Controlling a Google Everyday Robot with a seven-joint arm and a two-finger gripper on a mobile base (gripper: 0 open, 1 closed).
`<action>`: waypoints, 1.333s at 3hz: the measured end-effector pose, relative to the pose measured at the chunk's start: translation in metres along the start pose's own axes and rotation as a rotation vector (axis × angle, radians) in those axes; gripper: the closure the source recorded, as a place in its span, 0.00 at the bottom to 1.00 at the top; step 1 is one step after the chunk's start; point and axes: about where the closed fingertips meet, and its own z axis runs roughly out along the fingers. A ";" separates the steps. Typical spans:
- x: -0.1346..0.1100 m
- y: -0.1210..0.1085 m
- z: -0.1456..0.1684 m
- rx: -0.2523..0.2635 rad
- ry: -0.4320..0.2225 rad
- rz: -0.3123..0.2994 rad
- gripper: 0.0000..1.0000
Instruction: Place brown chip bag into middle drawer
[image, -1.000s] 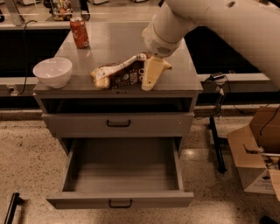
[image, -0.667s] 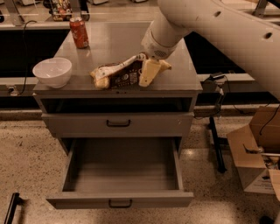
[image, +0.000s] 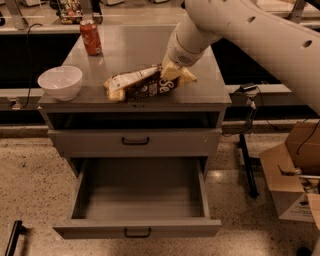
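While the brown chip bag (image: 137, 85) lies lengthwise near the desk's (image: 132, 50) front edge, the gripper (image: 177, 75) sits on its right end; whether the jaws clamp it, I cannot tell. A white bowl (image: 60, 81) and a red soda can (image: 90, 37) stand further left. Below, the middle drawer (image: 137, 227) is pulled open.

light: dim, warm, from overhead | desk (image: 130, 50): brightest patch, soft sheen toward the back | gripper (image: 177, 75) at the bag's (image: 140, 86) right end: pale, well lit, thin dark shadow beneath | drawer (image: 140, 192): evenly lit inside, shaded at the back | gap under desk top: near black | floor (image: 30, 170): dull, murky at the edges
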 end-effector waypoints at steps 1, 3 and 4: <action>-0.016 -0.004 -0.040 0.006 -0.082 0.004 0.89; -0.022 0.026 -0.129 -0.110 -0.331 0.052 1.00; -0.029 0.075 -0.145 -0.234 -0.464 0.151 1.00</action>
